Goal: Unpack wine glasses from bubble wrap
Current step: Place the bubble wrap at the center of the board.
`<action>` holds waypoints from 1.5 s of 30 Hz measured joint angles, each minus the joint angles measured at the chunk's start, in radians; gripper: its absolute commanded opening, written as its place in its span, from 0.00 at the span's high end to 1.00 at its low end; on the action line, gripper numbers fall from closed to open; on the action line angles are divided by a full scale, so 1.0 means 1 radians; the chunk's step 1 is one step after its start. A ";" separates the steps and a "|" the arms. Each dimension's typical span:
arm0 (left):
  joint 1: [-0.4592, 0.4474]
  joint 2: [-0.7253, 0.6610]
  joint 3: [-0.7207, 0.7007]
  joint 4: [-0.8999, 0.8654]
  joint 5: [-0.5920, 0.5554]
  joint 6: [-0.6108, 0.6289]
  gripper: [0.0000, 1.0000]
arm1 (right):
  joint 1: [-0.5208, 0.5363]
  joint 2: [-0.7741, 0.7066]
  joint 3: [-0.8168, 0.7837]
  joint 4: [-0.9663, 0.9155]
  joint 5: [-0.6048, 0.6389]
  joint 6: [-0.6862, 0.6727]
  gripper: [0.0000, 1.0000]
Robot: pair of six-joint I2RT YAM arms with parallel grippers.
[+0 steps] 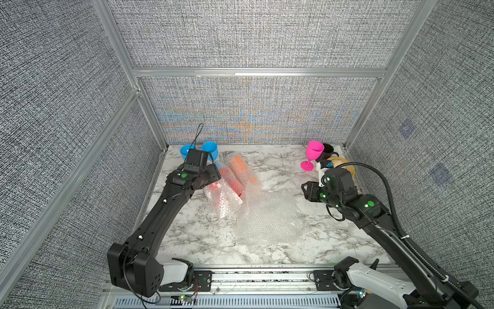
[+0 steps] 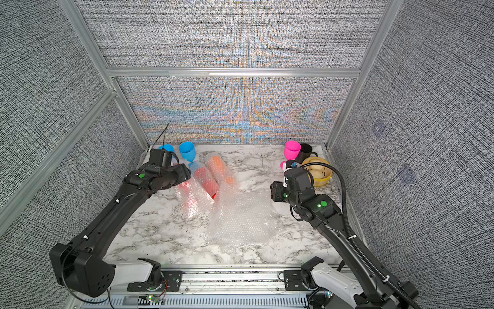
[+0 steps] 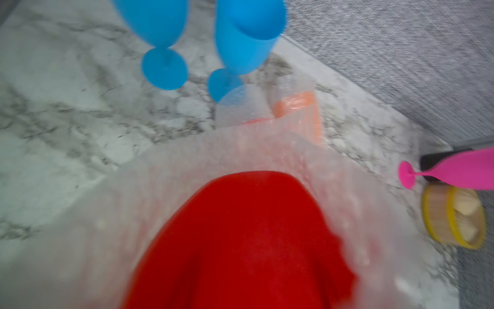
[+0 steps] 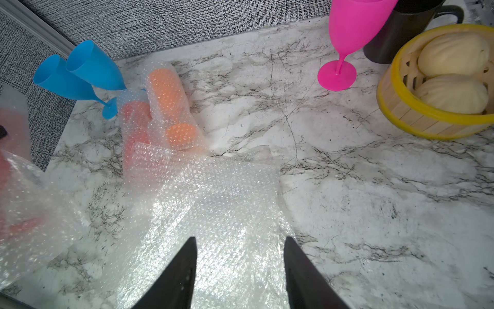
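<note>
Left gripper (image 1: 213,175) pinched the red glass (image 3: 240,240), swathed in bubble wrap (image 3: 149,192), at the table's (image 1: 294,251) ten o'clock. Right gripper (image 4: 239,238) hung half open over a loose sheet (image 4: 213,200) of wrap near the table's centre, toward three o'clock.

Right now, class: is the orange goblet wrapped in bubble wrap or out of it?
Wrapped. The orange goblet lies on its side inside bubble wrap; dotted film covers its bowl and foot.

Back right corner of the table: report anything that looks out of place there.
A black mug and a yellow-rimmed bamboo steamer holding two pale buns stand beside the upright pink goblet. They are kitchen items, not wine glasses or wrap; nothing there is tipped or spilled.
</note>
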 measured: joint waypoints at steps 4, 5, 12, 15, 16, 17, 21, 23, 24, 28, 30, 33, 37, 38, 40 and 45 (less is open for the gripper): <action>-0.120 0.026 -0.019 0.091 0.140 0.023 0.36 | 0.000 -0.007 -0.044 0.013 -0.056 0.000 0.47; -0.140 0.038 -0.037 0.127 0.183 0.026 0.38 | 0.000 -0.009 -0.056 0.017 -0.067 0.000 0.47; -0.250 0.187 -0.234 0.637 0.518 -0.063 0.46 | -0.021 -0.039 -0.183 0.077 -0.217 0.027 0.50; -0.275 0.277 -0.263 0.896 0.619 -0.150 0.50 | -0.055 -0.066 -0.241 0.132 -0.346 0.048 0.52; -0.280 0.306 -0.272 0.981 0.645 -0.183 0.51 | -0.068 -0.076 -0.255 0.150 -0.389 0.053 0.52; -0.282 0.331 -0.283 1.054 0.666 -0.216 0.52 | -0.080 -0.089 -0.269 0.173 -0.438 0.056 0.52; -0.286 0.407 -0.302 1.230 0.703 -0.304 0.54 | -0.094 -0.113 -0.297 0.245 -0.586 0.069 0.52; -0.297 0.439 -0.302 1.282 0.705 -0.323 0.54 | -0.098 -0.097 -0.300 0.265 -0.637 0.061 0.53; -0.303 0.450 -0.302 1.295 0.705 -0.324 0.54 | -0.098 -0.083 -0.303 0.274 -0.653 0.055 0.53; -0.314 0.488 -0.312 1.328 0.703 -0.346 0.55 | -0.100 0.001 -0.317 0.287 -0.682 0.021 0.60; -0.314 0.499 -0.322 1.331 0.697 -0.348 0.55 | -0.103 0.028 -0.325 0.290 -0.676 0.004 0.70; -0.315 0.511 -0.331 1.329 0.694 -0.347 0.56 | -0.103 0.049 -0.346 0.309 -0.660 -0.011 0.89; -0.317 0.525 -0.333 1.298 0.688 -0.328 0.56 | -0.103 0.108 -0.361 0.354 -0.653 -0.018 1.00; -0.319 0.529 -0.334 1.287 0.684 -0.322 0.54 | -0.103 0.131 -0.367 0.370 -0.653 -0.018 1.00; -0.320 0.534 -0.333 1.260 0.681 -0.311 0.47 | -0.103 0.167 -0.379 0.394 -0.652 -0.017 1.00; -0.320 0.490 -0.301 1.044 0.615 -0.227 0.30 | -0.102 0.202 -0.422 0.446 -0.627 -0.003 1.00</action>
